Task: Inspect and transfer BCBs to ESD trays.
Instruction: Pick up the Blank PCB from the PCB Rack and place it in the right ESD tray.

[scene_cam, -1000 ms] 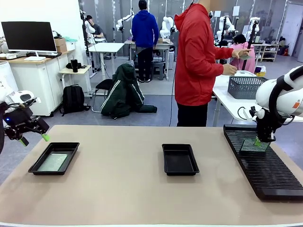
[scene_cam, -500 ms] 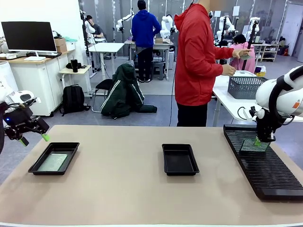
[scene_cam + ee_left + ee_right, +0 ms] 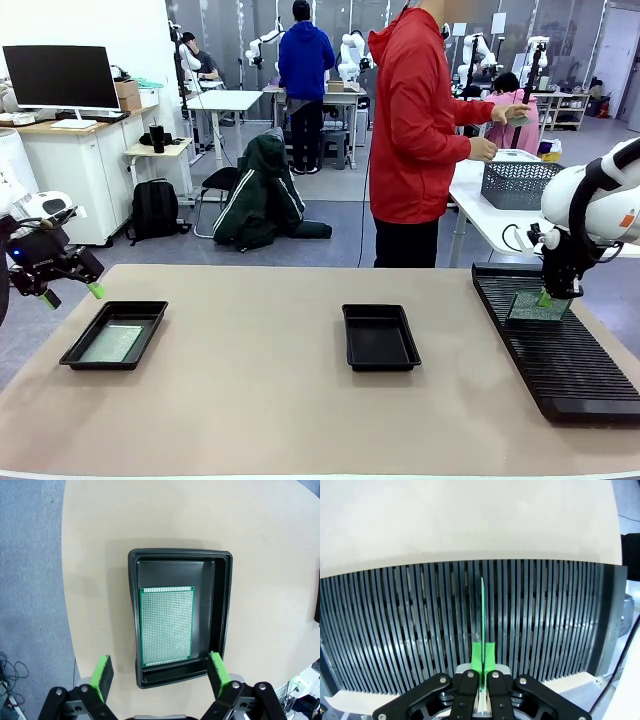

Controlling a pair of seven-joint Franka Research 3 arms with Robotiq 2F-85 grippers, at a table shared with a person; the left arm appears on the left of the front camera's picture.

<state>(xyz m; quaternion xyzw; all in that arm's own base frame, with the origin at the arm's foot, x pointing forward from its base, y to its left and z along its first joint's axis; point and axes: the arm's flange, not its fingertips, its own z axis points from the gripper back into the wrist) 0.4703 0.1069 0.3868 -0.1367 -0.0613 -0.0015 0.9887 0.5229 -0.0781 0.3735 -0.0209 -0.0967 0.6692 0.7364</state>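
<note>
One BCB (image 3: 113,343) (image 3: 166,626) lies flat in the left ESD tray (image 3: 150,312) (image 3: 222,605). My left gripper (image 3: 72,295) (image 3: 160,672) hangs open above that tray's near end, nothing between its green pads (image 3: 102,672). The middle ESD tray (image 3: 380,337) holds nothing. At the right, my right gripper (image 3: 546,297) (image 3: 483,656) is shut on the top edge of a second BCB (image 3: 537,307) (image 3: 482,607), which stands on edge in a slot of the black ribbed rack (image 3: 560,350) (image 3: 395,620).
A person in a red hoodie (image 3: 415,120) stands beyond the table's far edge, hands at a grey mesh basket (image 3: 518,184) on a side table. The tan tabletop (image 3: 260,400) lies bare between the trays and in front of them.
</note>
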